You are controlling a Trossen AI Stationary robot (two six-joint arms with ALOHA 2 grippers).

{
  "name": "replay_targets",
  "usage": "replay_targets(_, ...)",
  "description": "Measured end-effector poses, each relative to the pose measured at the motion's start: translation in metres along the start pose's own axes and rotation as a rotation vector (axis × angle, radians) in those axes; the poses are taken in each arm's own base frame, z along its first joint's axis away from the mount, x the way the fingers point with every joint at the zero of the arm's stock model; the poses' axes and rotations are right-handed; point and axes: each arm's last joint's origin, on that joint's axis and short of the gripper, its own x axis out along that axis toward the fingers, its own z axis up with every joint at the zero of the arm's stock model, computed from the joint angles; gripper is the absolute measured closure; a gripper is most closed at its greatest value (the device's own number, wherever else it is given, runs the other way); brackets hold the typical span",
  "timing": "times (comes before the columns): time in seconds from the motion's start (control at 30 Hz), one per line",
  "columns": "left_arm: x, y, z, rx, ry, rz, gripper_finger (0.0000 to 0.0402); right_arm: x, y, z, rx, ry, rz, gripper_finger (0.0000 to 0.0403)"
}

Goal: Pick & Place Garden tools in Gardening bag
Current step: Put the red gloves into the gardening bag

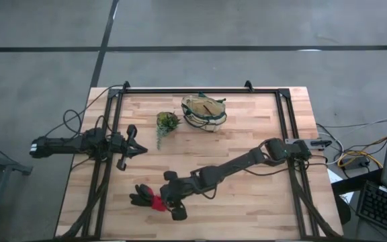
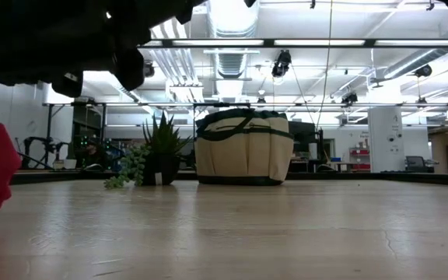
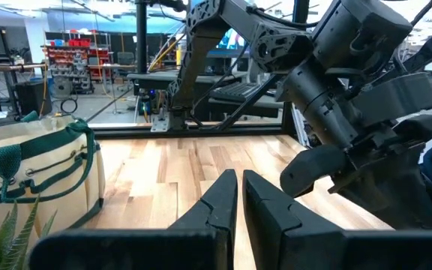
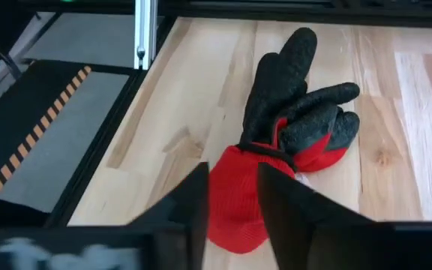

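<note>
The black-and-red gloves (image 4: pixel 291 120) lie near the table's front left, also seen in the high view (image 1: pixel 145 198). My right gripper (image 4: pixel 233 206) reaches across to them and is shut on their red cuff end; it shows in the high view too (image 1: pixel 163 202). The tan gardening bag (image 1: pixel 204 111) with green trim stands on its base at the far middle, also in the low view (image 2: pixel 243 148). The shears and the wooden-handled tool do not show on the table. My left gripper (image 3: pixel 238 199) is nearly shut and empty at the table's left (image 1: pixel 142 149). My right gripper pinches the gloves' red cuff (image 4: pixel 235 180) between its two fingers, one on each side of it. The fingers come slanting down from the table's right side, along the gloves. The black finger end (image 4: pixel 306 112) lies on the table; I cannot tell whether the cuff is lifted.
A small green potted plant (image 1: pixel 167 122) stands just left of the bag, also in the low view (image 2: pixel 158 152). Black frame rails (image 1: pixel 109 134) run along the table's left, far and right sides. Bare wood lies between the gloves and the bag.
</note>
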Motion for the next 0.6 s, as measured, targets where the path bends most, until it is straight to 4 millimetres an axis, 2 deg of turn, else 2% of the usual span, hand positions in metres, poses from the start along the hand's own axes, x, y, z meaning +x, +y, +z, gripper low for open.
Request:
replay_targets(0.33, 0.000, 0.000, 0.000, 0.000, 0.000, 0.000, 0.0374, 0.017, 0.000, -0.014, 0.002, 0.001, -0.004, 0.0156)
replay_targets(0.47, 0.000, 0.000, 0.000, 0.000, 0.001, 0.000, 0.0374, 0.023, -0.003, -0.020, 0.020, 0.015, -0.009, 0.0120)
replay_targets(0.6, 0.000, 0.000, 0.000, 0.000, 0.001, 0.000, 0.0374, 0.032, -0.005, -0.031, 0.021, 0.042, -0.014, 0.0101)
